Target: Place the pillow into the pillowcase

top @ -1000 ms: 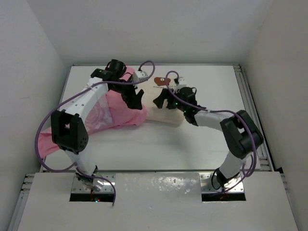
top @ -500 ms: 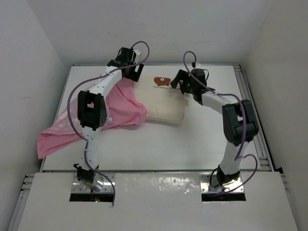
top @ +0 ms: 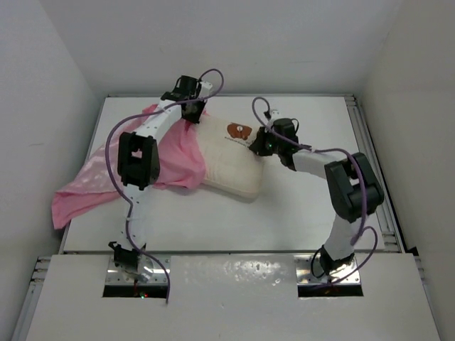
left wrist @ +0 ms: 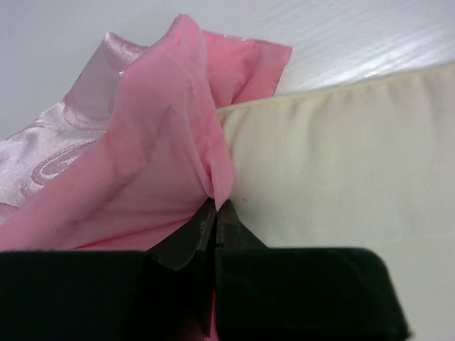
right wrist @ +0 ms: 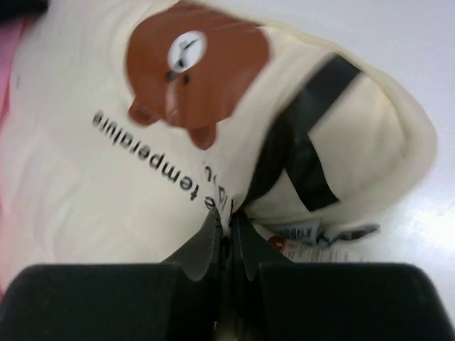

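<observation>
The cream pillow [top: 227, 160] with a brown bear print [top: 239, 130] lies mid-table, tilted, its left part under the pink satin pillowcase [top: 170, 153]. My left gripper [top: 190, 108] sits at the pillow's far left corner, shut on a fold of the pillowcase [left wrist: 178, 142] beside the pillow [left wrist: 341, 156]. My right gripper [top: 260, 144] is at the pillow's right edge, shut on a pinch of the pillow [right wrist: 106, 177] below the bear face [right wrist: 195, 64]. White tags [right wrist: 313, 241] poke out by the right fingers [right wrist: 245, 245].
The pillowcase's free end [top: 75, 202] trails over the table's left edge. A white wall closes the back, and a metal rail [top: 370, 149] runs down the right side of the white table [top: 306, 206].
Both grippers have closed, the left on the pillowcase, the right on the pillow. The pillow has shifted left and toward me, rotating, and the pink cloth has shifted left too.
</observation>
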Controlling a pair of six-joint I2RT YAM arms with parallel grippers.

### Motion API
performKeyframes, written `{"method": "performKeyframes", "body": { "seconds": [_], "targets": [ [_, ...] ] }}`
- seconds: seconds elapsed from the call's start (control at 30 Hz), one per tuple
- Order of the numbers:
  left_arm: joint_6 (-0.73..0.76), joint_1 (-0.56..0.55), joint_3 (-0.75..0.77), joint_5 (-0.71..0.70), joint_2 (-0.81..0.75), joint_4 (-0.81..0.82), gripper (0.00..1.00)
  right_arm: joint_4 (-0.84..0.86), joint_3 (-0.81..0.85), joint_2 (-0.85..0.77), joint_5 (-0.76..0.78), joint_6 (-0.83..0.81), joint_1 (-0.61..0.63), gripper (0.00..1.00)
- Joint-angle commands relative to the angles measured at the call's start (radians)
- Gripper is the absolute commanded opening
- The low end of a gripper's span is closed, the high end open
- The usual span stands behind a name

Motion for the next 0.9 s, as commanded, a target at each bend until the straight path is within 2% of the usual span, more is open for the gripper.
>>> {"method": "performKeyframes", "body": {
  "seconds": [0.0,0.07,0.1,0.13,0.23,0.33,0.47,0.6,0.67,0.73,0.8,0.87],
  "targets": [
    [0.051,-0.049,0.003,0.225,-0.079,-0.036,0.0,-0.086,-0.124,-0.148,-0.166,-0.242,0.144,0.07],
    [0.094,-0.069,0.099,0.32,-0.085,-0.094,0.0,-0.138,-0.138,-0.281,-0.154,-0.308,0.181,0.26],
    [0.107,-0.073,0.166,0.376,-0.084,-0.114,0.0,-0.14,-0.136,-0.323,-0.149,-0.322,0.176,0.51],
    [0.117,-0.076,0.193,0.4,-0.085,-0.133,0.0,-0.136,-0.136,-0.357,-0.149,-0.321,0.164,0.65],
    [0.156,-0.09,0.239,0.418,-0.094,-0.186,0.0,-0.129,-0.081,-0.418,-0.129,-0.321,0.106,0.99],
    [0.173,-0.096,0.215,0.426,-0.107,-0.214,0.0,-0.197,0.032,-0.353,-0.076,-0.319,0.054,0.99],
    [0.166,-0.098,0.173,0.431,-0.124,-0.22,0.0,-0.179,0.087,-0.192,-0.175,-0.24,0.035,0.99],
    [0.16,-0.099,0.167,0.428,-0.136,-0.222,0.0,-0.073,0.034,-0.11,-0.276,-0.138,0.06,0.99],
    [0.16,-0.101,0.172,0.431,-0.134,-0.226,0.0,0.021,-0.046,-0.102,-0.315,-0.095,0.09,0.99],
    [0.163,-0.102,0.185,0.438,-0.13,-0.236,0.0,0.074,-0.107,-0.101,-0.329,-0.092,0.135,0.99],
    [0.163,-0.104,0.196,0.45,-0.122,-0.239,0.0,0.059,-0.113,-0.086,-0.329,-0.13,0.166,0.99],
    [0.174,-0.115,0.199,0.47,-0.121,-0.252,0.0,0.05,-0.094,-0.046,-0.33,-0.133,0.193,0.87]
  ]
}}
